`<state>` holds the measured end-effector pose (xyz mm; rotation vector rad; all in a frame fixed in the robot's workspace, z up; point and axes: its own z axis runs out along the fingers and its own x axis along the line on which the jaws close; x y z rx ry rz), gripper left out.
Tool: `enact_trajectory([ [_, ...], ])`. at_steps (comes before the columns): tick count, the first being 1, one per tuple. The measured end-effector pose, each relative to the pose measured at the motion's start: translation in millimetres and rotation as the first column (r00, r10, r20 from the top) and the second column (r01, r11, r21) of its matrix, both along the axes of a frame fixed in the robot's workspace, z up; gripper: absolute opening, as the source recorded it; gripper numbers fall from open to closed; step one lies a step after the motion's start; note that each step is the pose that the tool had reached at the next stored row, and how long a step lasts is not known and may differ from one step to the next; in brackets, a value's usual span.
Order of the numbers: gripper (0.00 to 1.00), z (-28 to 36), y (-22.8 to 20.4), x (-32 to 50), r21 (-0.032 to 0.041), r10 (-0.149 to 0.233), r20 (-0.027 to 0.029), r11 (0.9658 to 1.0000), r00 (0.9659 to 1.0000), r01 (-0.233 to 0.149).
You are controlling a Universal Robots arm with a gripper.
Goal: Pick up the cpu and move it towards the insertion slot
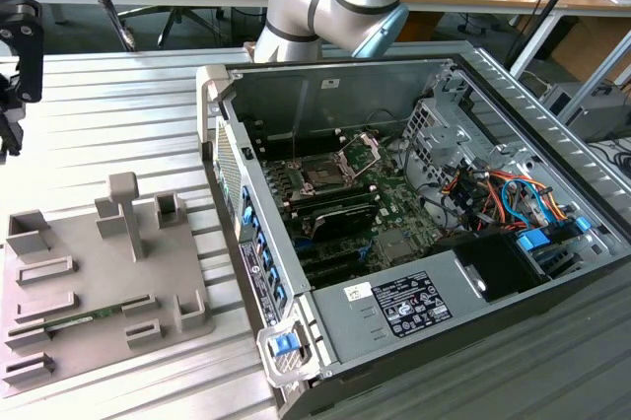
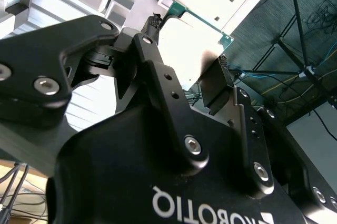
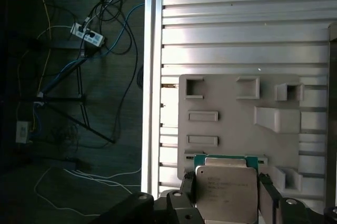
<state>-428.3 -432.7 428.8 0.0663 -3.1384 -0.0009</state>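
In the first wrist view my gripper point(image 3: 226, 186) is shut on the cpu point(image 3: 227, 195), a flat square chip with a silvery top, held by its two side edges between the black fingers point(image 3: 187, 188). The second wrist view shows the same grip from below, the cpu point(image 2: 196, 50) bright between the fingers point(image 2: 154, 50). In the exterior view the black gripper point(image 1: 12, 109) hangs at the far left, above the grey holder plate point(image 1: 99, 282). The insertion slot point(image 1: 320, 175) sits inside the open computer case, its silver frame point(image 1: 363, 149) hinged up, well to the exterior view's right of the gripper.
The grey holder plate point(image 3: 231, 124) has raised blocks and pockets, and a green memory stick point(image 1: 91, 316) lies in it. The case wall point(image 1: 232, 174) stands between the plate and the board. Cables point(image 1: 498, 198) and a drive cage crowd the case's right side. The ribbed table's edge point(image 3: 151, 77) drops to a floor with cables.
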Motion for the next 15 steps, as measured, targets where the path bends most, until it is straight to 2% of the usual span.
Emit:
enact_trajectory([
  [15,0.55,0.0,0.0,15.7,0.0,0.0,0.0,1.0,1.0,0.0],
])
